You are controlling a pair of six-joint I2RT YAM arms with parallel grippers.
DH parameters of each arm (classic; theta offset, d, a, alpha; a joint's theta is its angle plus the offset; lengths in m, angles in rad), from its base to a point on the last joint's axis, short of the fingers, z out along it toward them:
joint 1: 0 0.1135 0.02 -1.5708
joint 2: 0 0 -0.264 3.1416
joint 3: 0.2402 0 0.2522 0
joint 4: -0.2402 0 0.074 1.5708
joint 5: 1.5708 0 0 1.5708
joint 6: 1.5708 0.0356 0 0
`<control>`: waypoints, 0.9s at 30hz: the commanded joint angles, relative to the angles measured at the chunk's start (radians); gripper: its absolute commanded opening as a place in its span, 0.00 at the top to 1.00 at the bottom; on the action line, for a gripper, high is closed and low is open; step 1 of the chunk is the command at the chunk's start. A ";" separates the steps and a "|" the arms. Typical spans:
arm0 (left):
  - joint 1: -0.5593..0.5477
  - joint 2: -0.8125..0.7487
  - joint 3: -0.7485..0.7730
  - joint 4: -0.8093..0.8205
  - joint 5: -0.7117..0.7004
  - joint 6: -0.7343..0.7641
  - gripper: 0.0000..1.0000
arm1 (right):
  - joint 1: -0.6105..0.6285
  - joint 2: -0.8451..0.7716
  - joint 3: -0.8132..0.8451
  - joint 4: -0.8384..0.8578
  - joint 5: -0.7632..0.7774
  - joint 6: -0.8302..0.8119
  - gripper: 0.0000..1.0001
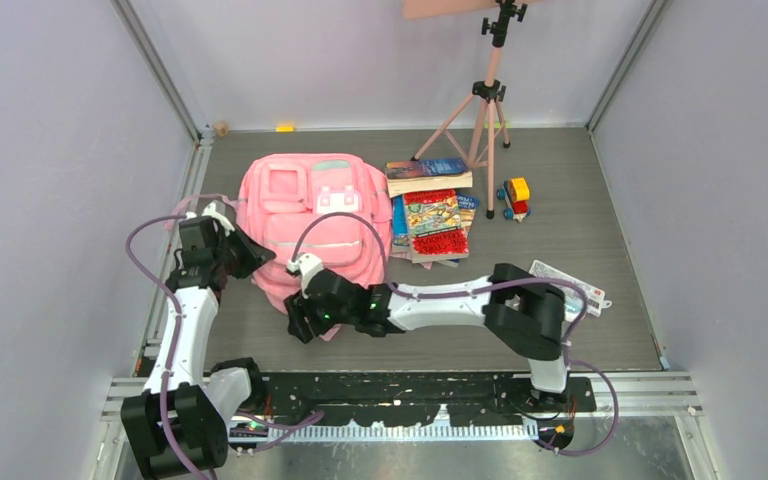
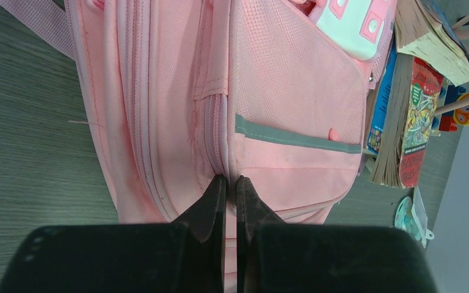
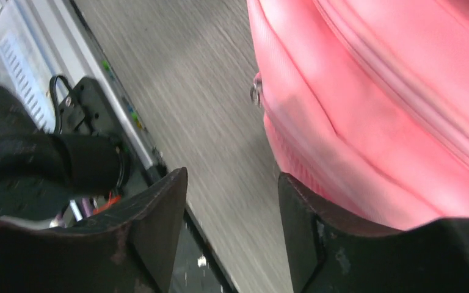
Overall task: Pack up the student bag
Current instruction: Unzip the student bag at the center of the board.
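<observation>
Both beside the student bag (image 1: 290, 215): left gripper (image 2: 231, 180) pinched together, right gripper (image 3: 232, 178) spread apart

Lettering on the books (image 1: 435, 225) is unreadable.

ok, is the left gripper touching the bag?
Touching. Left wrist view: left gripper is pinched shut on the bag at its seam, pink fabric between the tips.

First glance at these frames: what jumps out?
The big pink student bag dominates, lying flat just left of a pile of books. The left gripper is shut at the bag's side seam. The right gripper stands open by its near edge.
</observation>
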 commanded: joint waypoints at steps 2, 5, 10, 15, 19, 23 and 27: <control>-0.018 0.001 0.047 0.029 0.067 0.032 1.00 | -0.004 -0.275 -0.107 -0.044 0.160 -0.042 0.30; -0.018 0.008 0.047 0.028 0.073 0.034 1.00 | -0.048 -0.364 -0.192 -0.100 0.253 -0.024 0.19; -0.020 0.012 0.049 0.027 0.081 0.038 1.00 | -0.191 -0.388 -0.302 -0.149 0.205 0.059 0.11; -0.023 0.010 0.049 0.018 0.073 0.044 1.00 | -0.325 -0.428 -0.442 -0.046 0.145 0.236 0.11; -0.023 0.015 0.052 0.017 0.069 0.045 1.00 | -0.343 -0.396 -0.449 -0.028 0.156 0.318 0.11; -0.023 0.019 0.053 0.013 0.069 0.046 1.00 | -0.344 -0.358 -0.449 0.004 0.198 0.405 0.11; -0.023 0.017 0.053 0.012 0.068 0.046 1.00 | -0.344 -0.332 -0.461 0.069 0.223 0.456 0.14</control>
